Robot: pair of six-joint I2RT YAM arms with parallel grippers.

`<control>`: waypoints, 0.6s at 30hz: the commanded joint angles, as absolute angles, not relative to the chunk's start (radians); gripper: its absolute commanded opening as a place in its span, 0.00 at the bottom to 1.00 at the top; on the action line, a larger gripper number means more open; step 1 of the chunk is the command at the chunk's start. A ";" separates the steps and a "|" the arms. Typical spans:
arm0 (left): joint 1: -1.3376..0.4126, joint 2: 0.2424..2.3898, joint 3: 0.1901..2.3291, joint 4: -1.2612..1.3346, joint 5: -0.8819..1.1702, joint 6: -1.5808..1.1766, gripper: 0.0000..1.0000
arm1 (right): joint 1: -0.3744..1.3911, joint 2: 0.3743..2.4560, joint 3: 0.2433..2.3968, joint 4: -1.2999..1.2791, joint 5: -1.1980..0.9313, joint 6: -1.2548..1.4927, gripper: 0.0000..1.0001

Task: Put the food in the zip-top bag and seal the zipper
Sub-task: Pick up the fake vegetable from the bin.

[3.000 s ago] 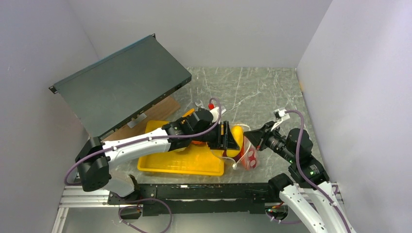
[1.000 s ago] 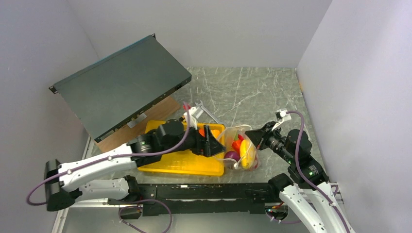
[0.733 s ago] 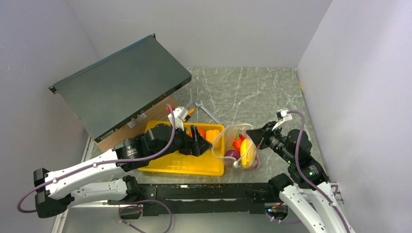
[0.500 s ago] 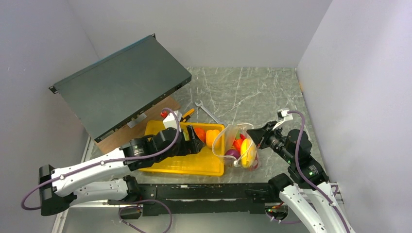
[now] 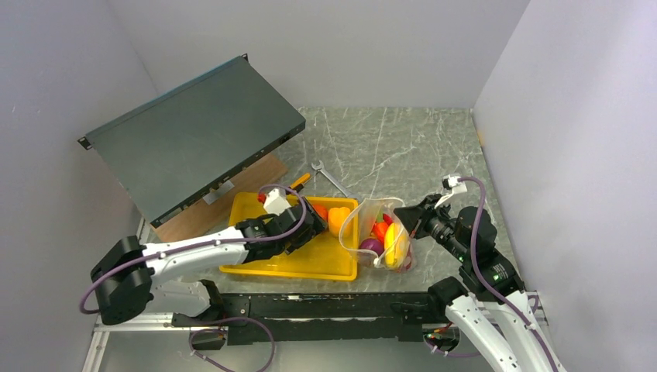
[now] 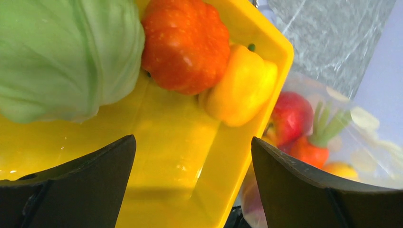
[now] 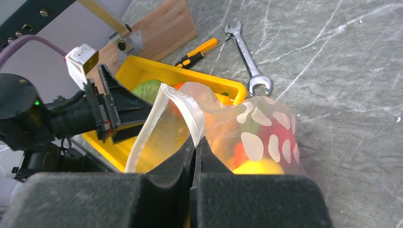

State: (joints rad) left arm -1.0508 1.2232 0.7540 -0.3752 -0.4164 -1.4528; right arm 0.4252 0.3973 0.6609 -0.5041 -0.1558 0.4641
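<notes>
The clear dotted zip-top bag [image 5: 380, 232] stands open beside the yellow tray's right end. It holds a red apple [image 6: 290, 116], a carrot [image 6: 309, 149], a yellow mango [image 5: 391, 244] and a purple onion [image 5: 370, 246]. My right gripper [image 7: 196, 142] is shut on the white zipper strip [image 7: 187, 111] and holds the mouth up. My left gripper [image 6: 192, 142] is open and empty, low over the tray floor. In front of it lie the green cabbage [image 6: 62, 57], orange pumpkin [image 6: 185, 45] and yellow pepper [image 6: 240, 88]. In the top view the left gripper [image 5: 311, 226] hides the cabbage.
The yellow tray [image 5: 267, 263] sits near the front edge. A silver wrench [image 5: 329, 177] and a screwdriver [image 5: 300, 180] lie behind it. A wooden board [image 5: 232, 194] and a slanted grey metal panel [image 5: 194, 132] stand at the back left. Walls close in both sides.
My left gripper held the yellow mango at the bag's mouth, let it go inside, then drew back left to over the tray, open. The right gripper kept its hold.
</notes>
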 commanded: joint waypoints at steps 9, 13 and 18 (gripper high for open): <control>-1.035 1.337 0.655 -0.168 -0.534 -1.964 0.88 | 0.430 0.374 0.687 -0.491 -0.135 0.458 0.00; -1.036 1.376 0.624 -0.139 -0.556 -2.093 0.84 | 0.430 0.367 0.684 -0.493 -0.130 0.454 0.00; -1.037 1.424 0.627 -0.086 -0.621 -2.125 0.81 | 0.430 0.364 0.681 -0.495 -0.132 0.454 0.00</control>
